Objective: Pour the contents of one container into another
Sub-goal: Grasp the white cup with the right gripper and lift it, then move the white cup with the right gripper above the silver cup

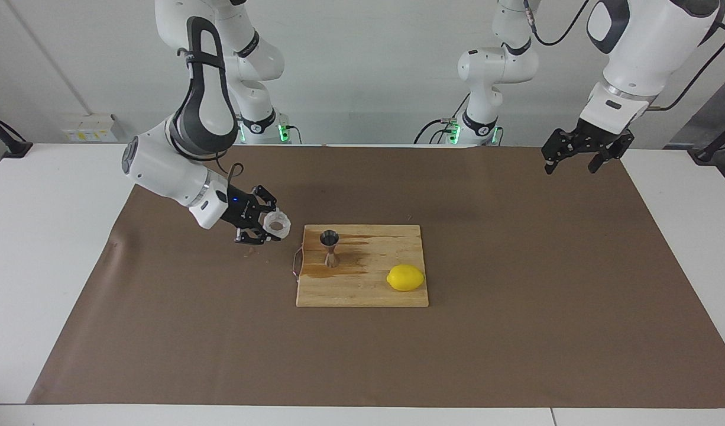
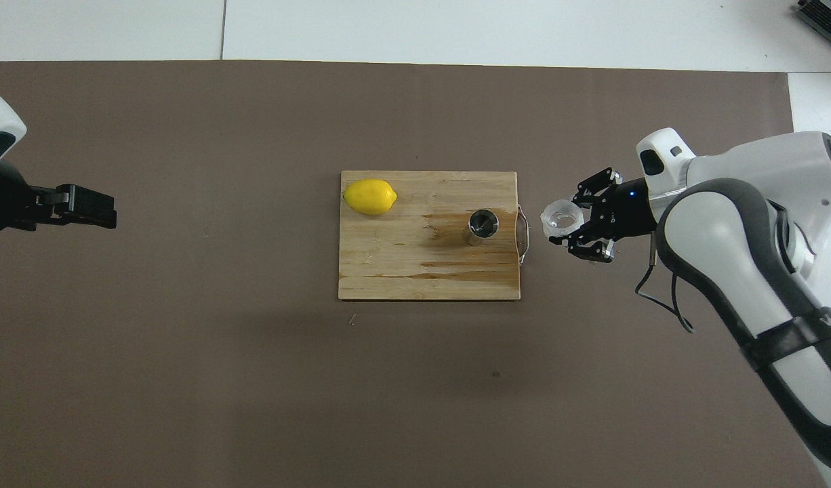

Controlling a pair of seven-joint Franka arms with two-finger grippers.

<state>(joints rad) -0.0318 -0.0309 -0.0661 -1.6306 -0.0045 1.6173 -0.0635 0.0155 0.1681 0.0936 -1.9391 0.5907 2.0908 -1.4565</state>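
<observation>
Facing view: the wooden cutting board (image 1: pixel 362 266) lies in the middle of the brown mat (image 1: pixel 516 331) and serves as the landmark. On it the steel jigger (image 1: pixel 330 248) stands upright, on the part of the board toward the right arm's end of the table, beside a dark wet stain. The lemon (image 1: pixel 405 277) rests on the board's corner farther from the robots, toward the left arm's end. The right gripper (image 1: pixel 271 228) is raised over the mat just off the board's handle edge, its fingers clamped on the translucent plastic cup (image 1: pixel 277 223). The cup is clear of the mat and of the board, tipped so its mouth shows to this camera. It is near the jigger but apart from it. The left gripper (image 1: pixel 580 158) waits high over the mat's edge at the left arm's end, well apart from the board, its fingers spread apart and holding nothing.

Overhead view: the cutting board (image 2: pixel 402 271) again sits at the centre, with its small metal handle (image 2: pixel 522 234) on the edge toward the right arm's end. The jigger (image 2: pixel 483 225) stands just inside that edge, its open top seen as a dark circle. The lemon (image 2: pixel 369 196) lies at the board's corner farther from the robots. The right gripper (image 2: pixel 573 227) covers the mat just beside the handle, closed around the cup (image 2: pixel 562 218), whose mouth faces up here. The left gripper (image 2: pixel 93 207) hangs over the mat well away from the board; from this angle I cannot tell its fingers' spacing.
</observation>
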